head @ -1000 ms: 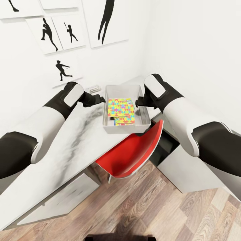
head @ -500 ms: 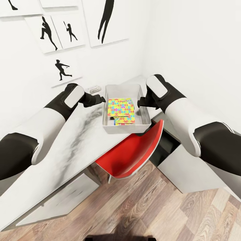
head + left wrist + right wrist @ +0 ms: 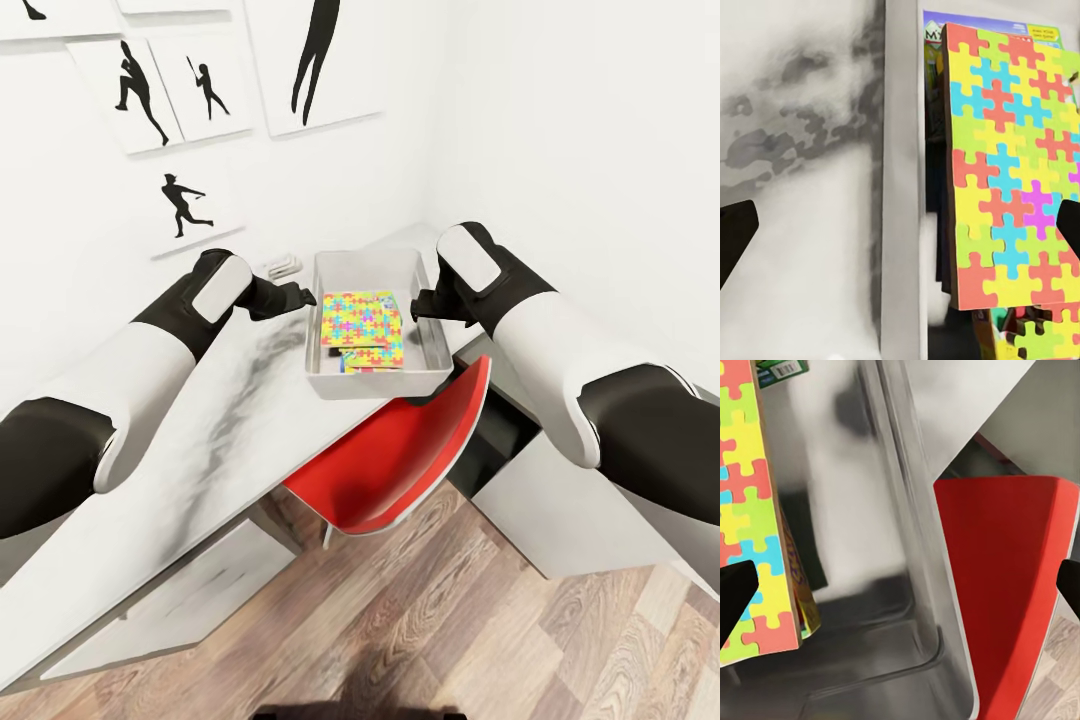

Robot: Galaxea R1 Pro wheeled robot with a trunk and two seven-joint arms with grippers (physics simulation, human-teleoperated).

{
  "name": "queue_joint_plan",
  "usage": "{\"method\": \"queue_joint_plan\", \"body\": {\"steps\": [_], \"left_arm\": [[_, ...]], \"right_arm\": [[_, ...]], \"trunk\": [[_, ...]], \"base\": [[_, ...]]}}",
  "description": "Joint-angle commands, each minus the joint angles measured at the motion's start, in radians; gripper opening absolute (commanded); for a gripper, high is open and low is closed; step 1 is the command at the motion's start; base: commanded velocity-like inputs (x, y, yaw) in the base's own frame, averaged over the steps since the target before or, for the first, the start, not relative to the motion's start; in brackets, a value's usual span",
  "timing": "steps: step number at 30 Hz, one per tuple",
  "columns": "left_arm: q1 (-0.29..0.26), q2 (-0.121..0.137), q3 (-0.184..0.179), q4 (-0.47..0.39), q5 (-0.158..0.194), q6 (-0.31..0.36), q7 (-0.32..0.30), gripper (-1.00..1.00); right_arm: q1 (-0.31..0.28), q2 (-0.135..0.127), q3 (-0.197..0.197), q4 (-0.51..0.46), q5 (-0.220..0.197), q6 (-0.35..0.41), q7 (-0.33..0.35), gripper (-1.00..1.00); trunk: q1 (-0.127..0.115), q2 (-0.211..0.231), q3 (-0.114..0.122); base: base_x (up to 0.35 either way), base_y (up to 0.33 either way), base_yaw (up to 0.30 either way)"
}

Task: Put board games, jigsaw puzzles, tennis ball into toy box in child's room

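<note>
Both grippers flank the toy box, fingers spread, holding nothing.

Toy box (image 3: 325, 385) sits on the table (image 3: 200, 470); left gripper (image 3: 300, 296) at its 9 o'clock wall, right gripper (image 3: 413, 306) at its 3 o'clock wall. Upper jigsaw puzzle (image 3: 362, 323) lies flat inside, over a printed game box (image 3: 979, 19), second puzzle (image 3: 372, 361) at its 6 o'clock edge. Judgement: puzzles are thin, stiff, light, likely wood or cardboard with matte knobbed pieces; pinch them by an edge. Bin walls are smooth, thick, sloping, probably slippery. Red chair (image 3: 390, 455) is tucked beneath.
</note>
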Motion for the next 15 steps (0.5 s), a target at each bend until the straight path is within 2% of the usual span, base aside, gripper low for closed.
{"method": "queue_joint_plan", "body": {"steps": [1, 7, 15], "left_arm": [[-0.001, 0.001, -0.005, -0.001, 0.011, 0.001, 0.009, 1.0], [-0.001, 0.001, -0.005, -0.001, 0.011, 0.001, 0.009, 1.0], [0.006, 0.001, -0.005, -0.001, 0.011, 0.001, 0.009, 1.0]], "right_arm": [[-0.001, -0.001, 0.007, -0.001, -0.011, 0.003, -0.008, 1.0], [-0.001, -0.001, 0.008, -0.001, -0.011, 0.004, -0.008, 1.0], [-0.002, -0.001, 0.008, -0.001, -0.011, 0.004, -0.008, 1.0]], "trunk": [[0.0, -0.001, -0.001], [0.0, -0.001, -0.001], [0.027, -0.05, -0.023]], "base": [[0.0, 0.0, 0.0], [0.0, 0.0, 0.0], [0.0, 0.0, 0.0]]}}
